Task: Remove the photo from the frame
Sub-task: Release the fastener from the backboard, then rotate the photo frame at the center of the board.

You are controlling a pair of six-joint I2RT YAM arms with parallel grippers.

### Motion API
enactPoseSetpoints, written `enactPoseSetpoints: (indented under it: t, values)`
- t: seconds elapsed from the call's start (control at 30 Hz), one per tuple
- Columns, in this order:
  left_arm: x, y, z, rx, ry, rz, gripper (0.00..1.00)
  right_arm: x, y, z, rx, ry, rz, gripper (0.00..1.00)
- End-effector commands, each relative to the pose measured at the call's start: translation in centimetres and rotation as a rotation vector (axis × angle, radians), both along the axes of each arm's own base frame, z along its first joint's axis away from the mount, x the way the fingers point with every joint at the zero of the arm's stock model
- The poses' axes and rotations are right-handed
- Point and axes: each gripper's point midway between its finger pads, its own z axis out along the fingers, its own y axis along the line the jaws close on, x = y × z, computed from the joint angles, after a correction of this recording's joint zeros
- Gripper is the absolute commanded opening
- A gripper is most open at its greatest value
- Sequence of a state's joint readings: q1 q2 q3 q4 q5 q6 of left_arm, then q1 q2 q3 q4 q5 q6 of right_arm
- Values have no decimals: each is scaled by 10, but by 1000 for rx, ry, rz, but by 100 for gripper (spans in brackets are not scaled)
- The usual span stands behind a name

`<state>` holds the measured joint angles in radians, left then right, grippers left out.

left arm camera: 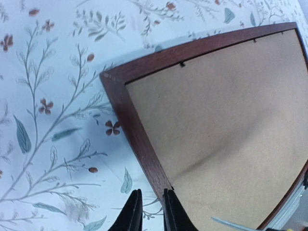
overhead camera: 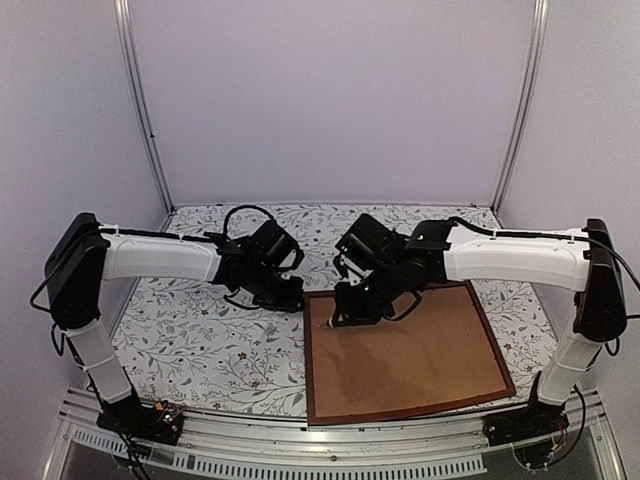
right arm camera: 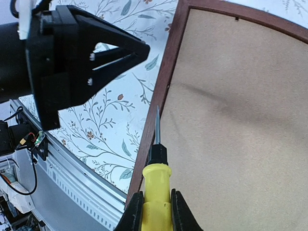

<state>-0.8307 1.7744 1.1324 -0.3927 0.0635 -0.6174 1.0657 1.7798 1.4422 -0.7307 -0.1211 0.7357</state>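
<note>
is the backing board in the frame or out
In. The brown backing board fills the frame edge to edge, with small dark tabs at the inner rim.

from my left wrist feed, the left gripper (left arm camera: 151, 193) sits at 6 o'clock, fingers a narrow gap apart with nothing between them. the frame (left arm camera: 126, 120) has its corner at 10 o'clock, one rail running to 1 o'clock, the other down to 6, where it meets my right-hand finger; i can't tell if they touch. the board (left arm camera: 226, 120) fills the frame from centre to 3 o'clock. a small clip (left arm camera: 182, 63) shows at 12. floral cloth (left arm camera: 53, 96) covers 7 through 11. a thin screwdriver tip (left arm camera: 228, 222) lies over the board at 5.
</note>
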Motion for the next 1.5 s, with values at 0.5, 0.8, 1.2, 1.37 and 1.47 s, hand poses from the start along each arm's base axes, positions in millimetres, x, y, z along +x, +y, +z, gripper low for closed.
enactPoseSetpoints:
  t: [0.5,0.8,1.2,1.37,1.47]
  values:
    - [65,-34,-13,137,-139,-329,47,38,-85,81,215,-260,-283,0]
    - [86,-33,-28,212,-171,-367,51,32,-99,91,248,-278,-304,0]
    - [85,-36,-46,188,-128,-475,52,30,-102,93,258,-280,-305,0]
    - [81,-30,-53,202,-117,-495,52,31,-100,90,250,-273,-305,0]
    - [83,-23,-60,220,-107,-478,50,32,-98,88,245,-271,-301,0]
